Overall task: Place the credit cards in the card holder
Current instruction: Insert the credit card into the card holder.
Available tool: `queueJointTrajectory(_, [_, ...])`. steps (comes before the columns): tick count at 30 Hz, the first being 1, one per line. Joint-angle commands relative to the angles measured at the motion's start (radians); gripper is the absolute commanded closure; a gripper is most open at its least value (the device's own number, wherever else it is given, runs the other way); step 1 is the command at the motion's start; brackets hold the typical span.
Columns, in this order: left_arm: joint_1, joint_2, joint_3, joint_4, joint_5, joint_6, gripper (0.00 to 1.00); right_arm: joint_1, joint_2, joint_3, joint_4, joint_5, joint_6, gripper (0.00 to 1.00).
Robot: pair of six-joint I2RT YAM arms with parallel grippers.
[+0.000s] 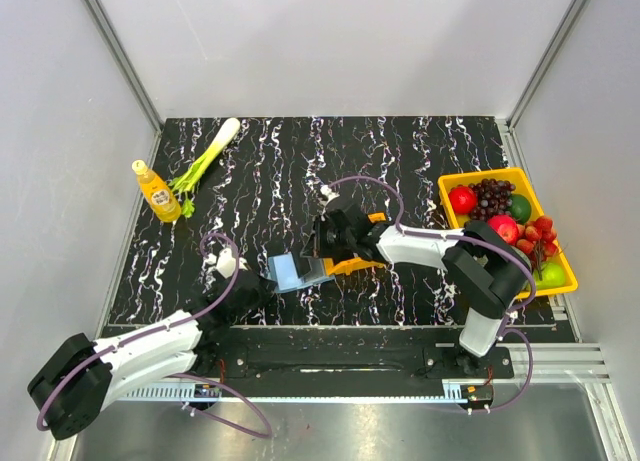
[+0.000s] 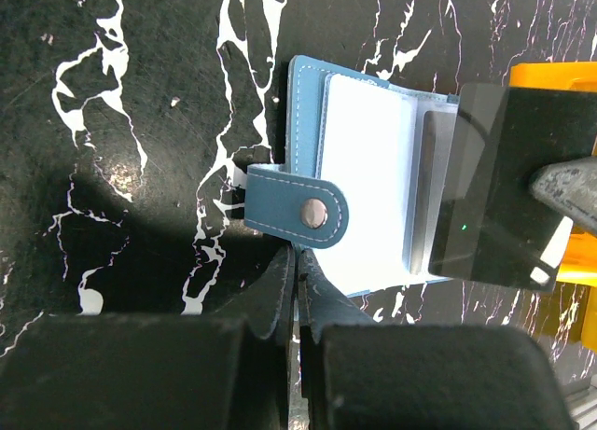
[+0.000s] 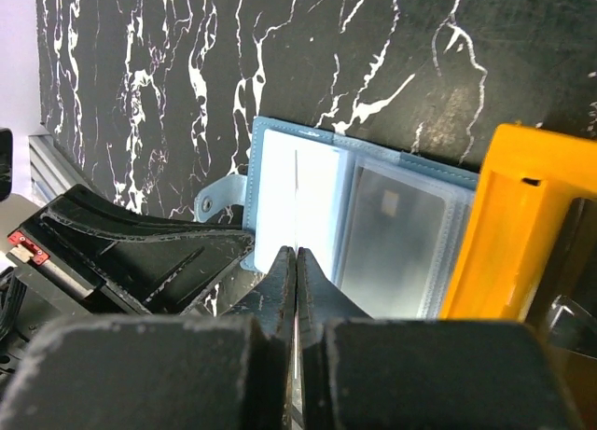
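The left claw (image 2: 297, 258) is pinched together on the near edge of the card holder (image 2: 304, 122), just beside its snap strap (image 2: 300, 212). This pins the holder open on the bench (image 1: 400, 161), slightly left of centre. The right claw (image 3: 296, 262) is closed on a credit card (image 2: 494, 197). In its own view the card is only a thin edge-on line above the holder's pale pages. From the left wrist it appears to be the dark glossy face hanging over the holder's right half.

The step in hand looks like feeding that card into a sleeve. To do it well, the left claw's grip should not slacken, so the soft cover cannot slide or fold. The right claw should tilt the card's leading edge flat to the sleeve mouth and slide it in along the page rather than push down. It should let go only once the card is well seated.

Counted from left to right:
- one bottle (image 1: 157, 193)
- one green onion (image 1: 205, 159)
- one card holder
- one card in the claw
- one sleeved card (image 3: 396, 232) already behind clear plastic
- one orange tray (image 3: 504, 225), whose contents are hidden
- one yellow bin (image 1: 480, 173) of fruit
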Motion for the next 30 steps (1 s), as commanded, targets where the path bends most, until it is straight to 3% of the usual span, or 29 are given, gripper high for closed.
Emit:
queueJointTrajectory(1, [0.003, -0.009, 0.015, -0.022, -0.021, 0.010, 1.00, -0.053, -0.001, -0.027, 0.057, -0.035, 0.002, 1.00])
queueJointTrajectory(30, [0.003, -0.006, 0.009, 0.009, -0.012, 0.017, 1.00, -0.061, 0.045, -0.104, 0.206, -0.112, 0.066, 1.00])
